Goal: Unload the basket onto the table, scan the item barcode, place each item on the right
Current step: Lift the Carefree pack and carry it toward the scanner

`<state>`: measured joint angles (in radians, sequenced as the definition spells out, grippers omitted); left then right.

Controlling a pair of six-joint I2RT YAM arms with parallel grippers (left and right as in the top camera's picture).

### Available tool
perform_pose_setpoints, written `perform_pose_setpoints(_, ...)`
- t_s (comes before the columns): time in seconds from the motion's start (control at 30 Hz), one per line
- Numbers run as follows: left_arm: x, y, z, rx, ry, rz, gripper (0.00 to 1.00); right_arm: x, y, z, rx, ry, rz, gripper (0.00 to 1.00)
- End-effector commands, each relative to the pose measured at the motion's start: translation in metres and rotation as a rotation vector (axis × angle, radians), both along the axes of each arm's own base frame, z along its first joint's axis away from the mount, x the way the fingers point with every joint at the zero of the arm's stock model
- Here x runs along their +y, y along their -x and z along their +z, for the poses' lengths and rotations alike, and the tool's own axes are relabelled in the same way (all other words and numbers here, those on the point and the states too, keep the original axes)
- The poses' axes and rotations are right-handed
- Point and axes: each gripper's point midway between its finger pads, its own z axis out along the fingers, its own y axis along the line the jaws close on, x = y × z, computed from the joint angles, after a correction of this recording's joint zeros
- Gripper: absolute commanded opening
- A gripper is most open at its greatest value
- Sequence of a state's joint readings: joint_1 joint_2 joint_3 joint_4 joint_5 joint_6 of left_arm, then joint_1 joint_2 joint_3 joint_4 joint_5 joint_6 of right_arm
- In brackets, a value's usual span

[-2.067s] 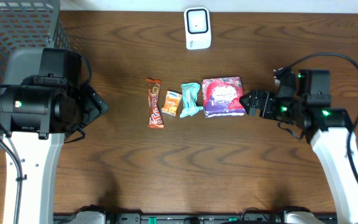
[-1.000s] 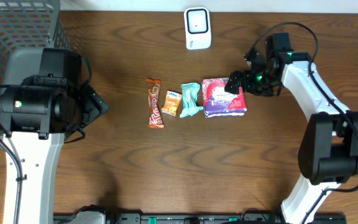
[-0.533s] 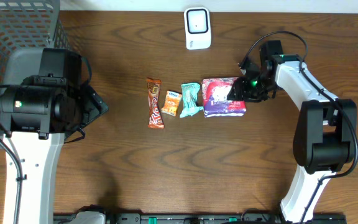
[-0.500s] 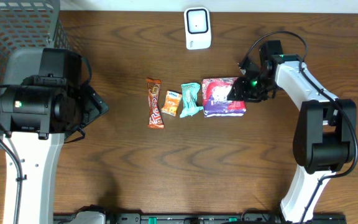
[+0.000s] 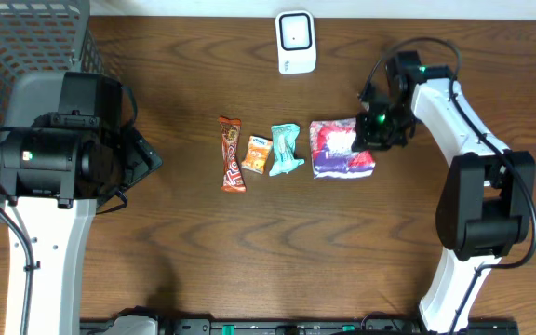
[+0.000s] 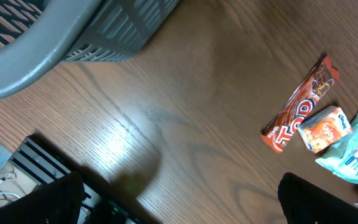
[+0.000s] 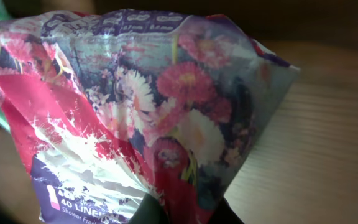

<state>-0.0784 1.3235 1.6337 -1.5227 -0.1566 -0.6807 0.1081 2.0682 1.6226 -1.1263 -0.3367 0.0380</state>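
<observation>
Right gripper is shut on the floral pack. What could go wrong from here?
1. The right gripper pinches only the crumpled edge of the purple-and-pink floral plastic pack; the soft film could slip out or swing on lifting.
2. No barcode shows in any view, so the pack may reach the white scanner facing the wrong way.
3. The teal wrapped packet lies close beside it; a low drag could knock it.

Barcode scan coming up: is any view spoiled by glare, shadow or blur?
Right wrist: the purple-and-pink floral plastic packet fills the frame, with white glare on its creases and dark frame edges. Left wrist: soft glare on the brown wooden table. Overhead: sharp, evenly lit.
</observation>
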Motion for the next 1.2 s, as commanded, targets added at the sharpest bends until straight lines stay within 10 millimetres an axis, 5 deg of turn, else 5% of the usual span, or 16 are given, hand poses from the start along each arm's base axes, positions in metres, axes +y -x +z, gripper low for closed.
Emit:
perform_pose_setpoints(0.0,0.004,0.003,0.002,-0.008,-0.009,0.018,0.99,-0.029,-0.017,0.042,-0.122,0.263,-0.07,0.01)
perform_pose_setpoints(0.17,0.004,0.003,0.002,-0.008,-0.009,0.018,0.99,-0.081,-0.014,0.073,-0.2,0.722,-0.236,0.01)
perform_pose_setpoints(0.27,0.004,0.003,0.002,-0.008,-0.009,0.018,0.99,-0.092,-0.007,0.081,-0.231,0.883,-0.289,0.01)
perform_pose_setpoints(0.4,0.004,0.003,0.002,-0.008,-0.009,0.018,0.99,-0.104,-0.004,0.08,-0.298,1.042,-0.335,0.01)
perform_pose_setpoints(0.6,0.004,0.003,0.002,-0.008,-0.009,0.018,0.99,-0.111,0.005,0.053,-0.296,1.096,-0.312,0.01)
perform_pose_setpoints(0.83,0.004,0.003,0.002,-0.008,-0.009,0.018,0.99,-0.073,0.009,0.04,-0.309,1.02,-0.241,0.09)
perform_pose_setpoints(0.93,0.004,0.003,0.002,-0.008,-0.009,0.018,0.99,-0.037,0.008,0.031,-0.325,0.926,-0.17,0.32)
perform_pose_setpoints(1.1,0.004,0.003,0.002,-0.008,-0.009,0.018,0.99,0.007,0.01,0.025,-0.373,0.838,-0.108,0.46)
perform_pose_setpoints(1.17,0.004,0.003,0.002,-0.008,-0.009,0.018,0.99,0.022,0.01,0.026,-0.4,0.822,-0.085,0.62)
